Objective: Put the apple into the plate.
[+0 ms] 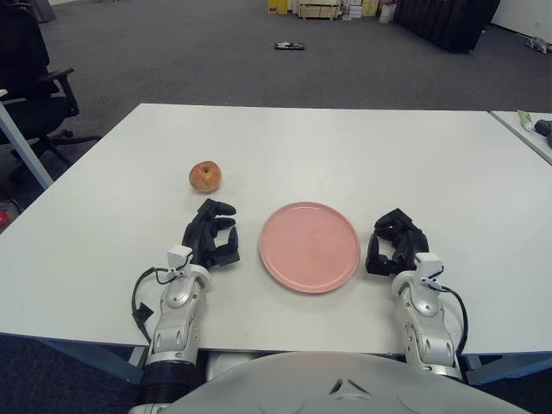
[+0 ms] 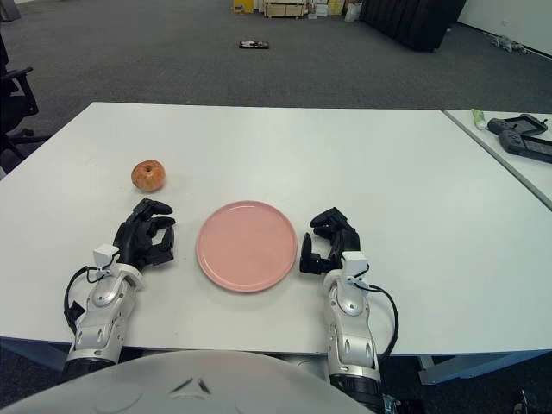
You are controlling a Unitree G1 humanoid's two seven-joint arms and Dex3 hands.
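Round reddish apple (image 1: 205, 177) on smooth white worktop (image 1: 345, 147), flat circular pink plate (image 1: 310, 246), left robot hand (image 1: 212, 235) and right robot hand (image 1: 395, 244) curled, holding nothing

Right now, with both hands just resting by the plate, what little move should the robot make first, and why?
Probably reach the left hand forward to the apple. The apple sits on the table just ahead of that hand, left of the pink plate, which holds nothing yet. The right hand lies on the plate's far side, so it seems the poorer choice.
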